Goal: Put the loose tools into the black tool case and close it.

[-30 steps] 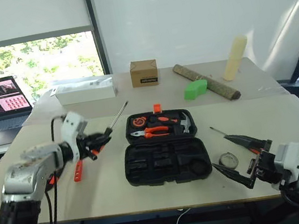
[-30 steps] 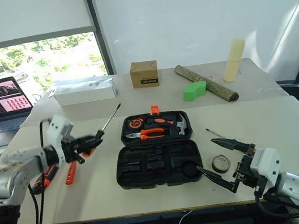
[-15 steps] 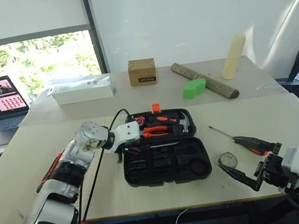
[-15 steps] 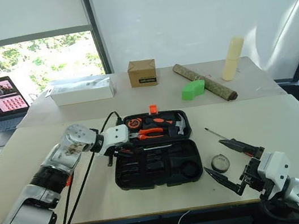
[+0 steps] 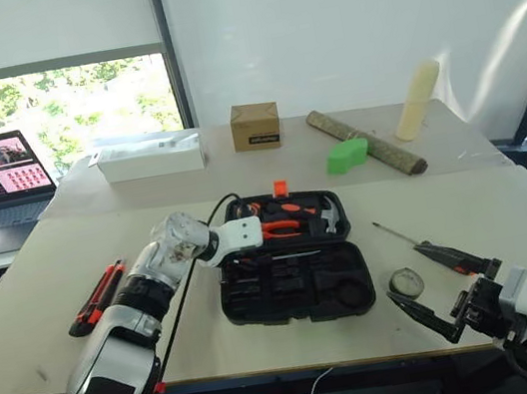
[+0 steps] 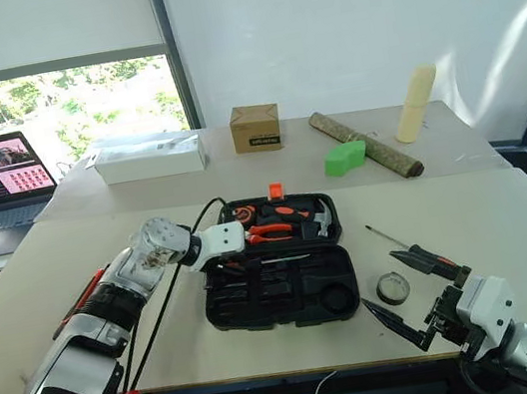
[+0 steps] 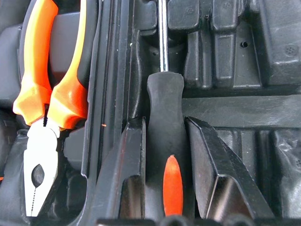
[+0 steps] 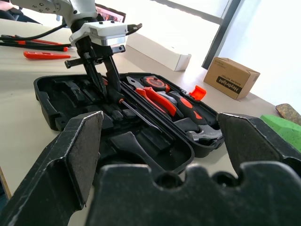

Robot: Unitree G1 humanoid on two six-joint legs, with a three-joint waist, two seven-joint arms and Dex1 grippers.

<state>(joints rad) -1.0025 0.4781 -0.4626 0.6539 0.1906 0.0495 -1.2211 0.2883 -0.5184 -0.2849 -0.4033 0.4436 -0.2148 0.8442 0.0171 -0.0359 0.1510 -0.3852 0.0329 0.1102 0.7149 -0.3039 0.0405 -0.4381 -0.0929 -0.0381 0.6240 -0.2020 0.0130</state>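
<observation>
Pale tabletop (image 5: 52, 323) before a white wall — left gripper (image 5: 253, 256), beside the case a second ago, now clamps a black-handled screwdriver (image 7: 165, 117) inside the open black plastic tool case (image 5: 292, 278); right gripper (image 5: 440, 284) gapes wide.

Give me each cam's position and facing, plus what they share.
Left and right eye: head, looking down over the table; both arms show, left gripper over the tool case.
Left wrist: looks along its fingers clamped on a screwdriver in the case, pliers beside.
Right wrist: low at the near edge, across the case between its open right gripper.
Shared: case, screwdriver, pliers.
</observation>
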